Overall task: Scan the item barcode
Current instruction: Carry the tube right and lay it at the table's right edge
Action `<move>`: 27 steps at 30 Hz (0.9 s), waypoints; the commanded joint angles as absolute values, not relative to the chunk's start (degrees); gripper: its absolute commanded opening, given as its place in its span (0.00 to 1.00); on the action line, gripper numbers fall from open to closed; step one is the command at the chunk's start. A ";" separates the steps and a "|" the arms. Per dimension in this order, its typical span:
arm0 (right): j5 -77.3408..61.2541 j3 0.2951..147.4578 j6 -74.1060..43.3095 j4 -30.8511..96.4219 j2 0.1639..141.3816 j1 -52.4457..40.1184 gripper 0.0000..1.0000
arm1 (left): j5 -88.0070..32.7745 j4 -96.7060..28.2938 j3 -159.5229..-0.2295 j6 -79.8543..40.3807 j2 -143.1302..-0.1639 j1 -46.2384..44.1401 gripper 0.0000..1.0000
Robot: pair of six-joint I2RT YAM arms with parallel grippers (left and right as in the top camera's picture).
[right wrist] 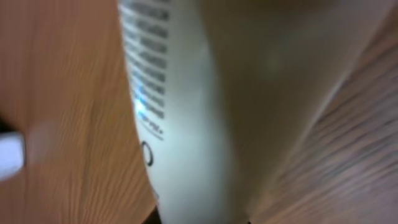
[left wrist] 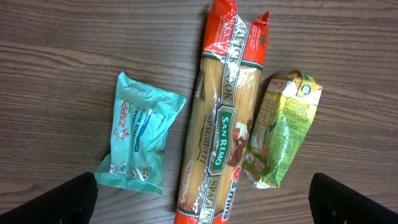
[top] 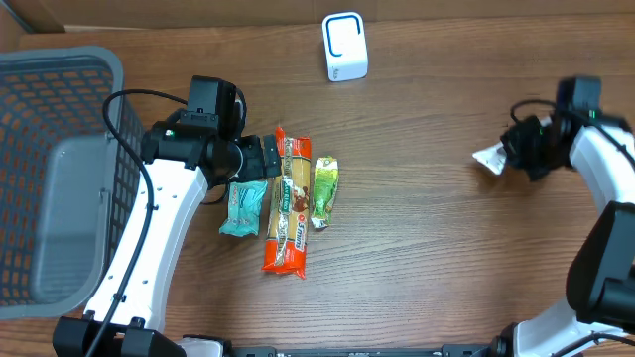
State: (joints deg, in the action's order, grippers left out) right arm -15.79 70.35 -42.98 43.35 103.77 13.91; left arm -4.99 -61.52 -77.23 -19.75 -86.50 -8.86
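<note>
- One item is riding in the right gripper (top: 514, 151), jaws pinching tight on a white packet (top: 488, 159) that is showing only as a blur at the wrist lens.
- Putting down looks to be under way: the packet is hanging well apart from the white scanner (top: 344, 47).
- Next move is letting the packet go on the table at the right; I cannot tell where the code is sitting.
- Left gripper (top: 260, 157) is gaping wide, holding nothing, hovering over the wipes (top: 244, 206), spaghetti (top: 288, 213) and green snack packet (top: 324, 190).

we see white left arm (top: 159, 223), white right arm (top: 605, 164), black wrist blocks (top: 210, 107), thin black cable (top: 111, 111), dark fingers (left wrist: 62, 202) on left gripper (left wrist: 208, 202)
</note>
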 commanded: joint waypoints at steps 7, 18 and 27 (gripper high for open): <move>-15.94 66.00 -40.32 40.82 102.08 15.40 0.59 | -5.58 -61.49 -77.52 -19.29 -86.89 -8.43 1.00; -22.96 75.26 -25.23 56.88 96.44 8.95 0.72 | -5.58 -61.47 -77.52 -19.29 -86.89 -8.43 0.99; -23.42 73.84 -28.71 53.10 98.08 -12.49 0.77 | -5.58 -61.49 -77.52 -19.29 -86.89 -8.43 1.00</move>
State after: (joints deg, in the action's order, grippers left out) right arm -23.29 74.87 -26.85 55.00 97.10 -6.11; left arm -4.99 -61.54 -77.23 -19.75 -86.50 -8.86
